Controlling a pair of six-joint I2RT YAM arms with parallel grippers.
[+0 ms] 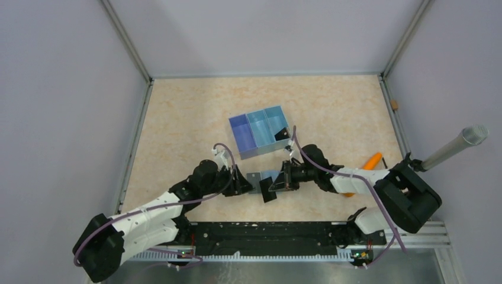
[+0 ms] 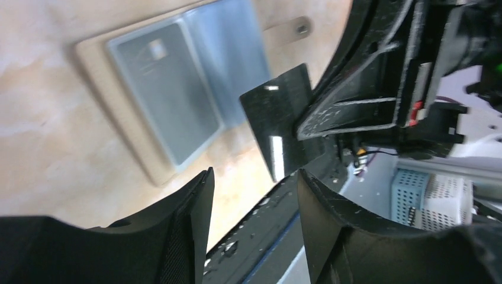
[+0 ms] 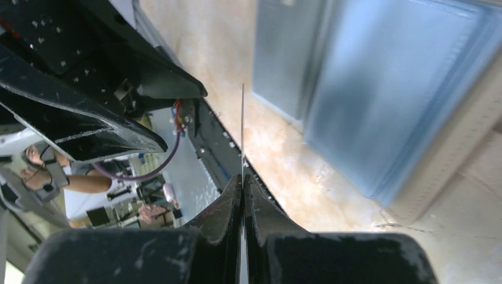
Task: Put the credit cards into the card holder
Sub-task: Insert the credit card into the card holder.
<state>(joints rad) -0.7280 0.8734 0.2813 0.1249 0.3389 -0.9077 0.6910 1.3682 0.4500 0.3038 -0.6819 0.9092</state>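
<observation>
**A:** Where's the card right now?

**B:** In my right gripper. Its fingers are pressed tight on a dark credit card, pinched by one edge. In the right wrist view I see the card edge-on, a thin line rising from the fingertips at the centre of the frame.

**A:** And your left side?

**B:** My left gripper has its jaws parted with nothing between them. Its two fingers fill the bottom of the left wrist view, and the card shows just above the gap.

**A:** The card holder?

**B:** The card holder lies open and flat on the surface. It is beige with clear pockets, in the upper left of the left wrist view. From the top camera it sits in the lower middle of the frame, between my two grippers and below the blue tray. There the card overlaps the holder's lower right corner.

**A:** Anything in the pockets?

**B:** Perhaps a pale card behind one — the view is too blurred to tell.
</observation>
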